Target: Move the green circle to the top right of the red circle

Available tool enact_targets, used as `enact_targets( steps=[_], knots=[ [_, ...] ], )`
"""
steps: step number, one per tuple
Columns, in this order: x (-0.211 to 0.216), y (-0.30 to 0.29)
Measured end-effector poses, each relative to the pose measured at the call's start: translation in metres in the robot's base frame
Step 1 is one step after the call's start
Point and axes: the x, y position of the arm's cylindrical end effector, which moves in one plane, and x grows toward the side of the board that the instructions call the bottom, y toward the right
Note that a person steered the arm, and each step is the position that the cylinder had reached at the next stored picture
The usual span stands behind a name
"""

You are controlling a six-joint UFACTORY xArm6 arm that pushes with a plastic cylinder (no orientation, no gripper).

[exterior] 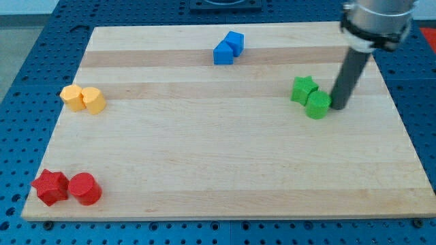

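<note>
Across the wooden counter (pixel 225 163), my tip (pixel 336 107), a bare rod with no pincer to open or close, touches the green circle's (pixel 317 105) right side, while the red circle (pixel 84 188) waits far toward the view's bottom left.

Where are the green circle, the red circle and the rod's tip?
green circle (pixel 317 105), camera view, on its top face
red circle (pixel 84 188), camera view, on its top face
my tip (pixel 336 107), camera view, rod's very end
</note>
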Motion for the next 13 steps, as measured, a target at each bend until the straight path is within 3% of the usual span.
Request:
enact_targets(
  steps=[2, 7, 9, 10, 11, 13],
  knots=[
    [0.035, -0.105],
    [0.105, -0.185],
    [0.105, -0.283],
    [0.105, -0.291],
    [0.096, -0.255],
    [0.051, -0.257]
  ],
)
